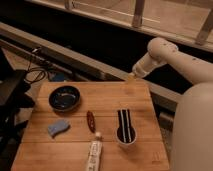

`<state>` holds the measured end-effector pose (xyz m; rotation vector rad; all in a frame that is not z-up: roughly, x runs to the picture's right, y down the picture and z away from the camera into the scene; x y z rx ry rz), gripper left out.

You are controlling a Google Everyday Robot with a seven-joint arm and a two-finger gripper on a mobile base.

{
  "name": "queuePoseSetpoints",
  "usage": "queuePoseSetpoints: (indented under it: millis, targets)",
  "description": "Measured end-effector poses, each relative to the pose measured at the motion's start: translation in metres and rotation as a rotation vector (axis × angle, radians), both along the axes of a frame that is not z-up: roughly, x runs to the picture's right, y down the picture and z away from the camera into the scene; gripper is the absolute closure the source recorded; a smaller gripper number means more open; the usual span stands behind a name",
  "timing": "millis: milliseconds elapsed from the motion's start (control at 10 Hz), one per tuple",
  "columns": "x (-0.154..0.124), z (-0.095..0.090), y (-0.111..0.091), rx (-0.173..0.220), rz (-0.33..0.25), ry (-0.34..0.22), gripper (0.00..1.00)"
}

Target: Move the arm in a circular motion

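The glossy white arm [167, 56] comes in from the right edge, with a thick rounded segment and a bulbous joint at the upper right. It narrows to a small pale yellowish tip, the gripper [131, 76], which hangs well above the far right edge of the wooden table [145, 145]. The gripper holds nothing that I can see and touches nothing.
On the table stand a dark blue bowl [64, 97], a blue sponge [58, 128], a brown oblong object [90, 121], a white tube [93, 153] and a white cup with dark utensils [125, 127]. A dark ledge and railing run behind. Black cables lie at the left.
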<state>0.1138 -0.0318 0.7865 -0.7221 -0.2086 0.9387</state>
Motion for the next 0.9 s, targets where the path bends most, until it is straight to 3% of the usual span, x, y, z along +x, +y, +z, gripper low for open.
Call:
queuePoseSetpoints:
  millis: [200,500,800,900]
  targets:
    - [-0.037,-0.015,0.015,-0.021,-0.036,-0.071,1.0]
    - [-0.059,-0.038,0.044,-0.075,-0.043,-0.107,1.0]
    - [-0.041,-0.052,0.058,-0.099,-0.006,-0.055,1.0]
    - [-0.02,-0.053,0.062,-0.103,0.003,-0.004,1.0]
